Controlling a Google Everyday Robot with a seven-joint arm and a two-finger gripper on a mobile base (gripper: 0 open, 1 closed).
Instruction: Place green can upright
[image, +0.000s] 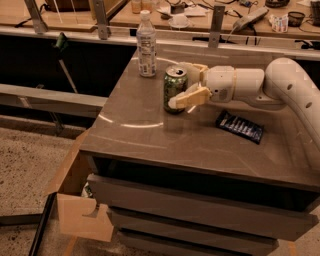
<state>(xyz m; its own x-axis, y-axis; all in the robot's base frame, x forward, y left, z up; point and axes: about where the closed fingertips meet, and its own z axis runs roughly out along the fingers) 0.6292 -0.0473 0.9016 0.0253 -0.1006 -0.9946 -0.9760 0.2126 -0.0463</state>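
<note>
The green can (174, 85) stands upright on the brown table top (145, 135), its silver top facing up, a little right of the clear bottle. My gripper (179, 86) reaches in from the right and is open around the can. One pale finger (191, 96) lies across the can's lower front side. The other finger (194, 68) is behind the can's upper edge. The white arm (280, 85) stretches away to the right.
A clear plastic bottle (146, 45) with a white cap stands at the table's back left. A dark blue packet (240, 126) lies flat to the right, under the arm. Drawers sit under the table top, and an open cardboard box (75, 200) is on the floor at the left.
</note>
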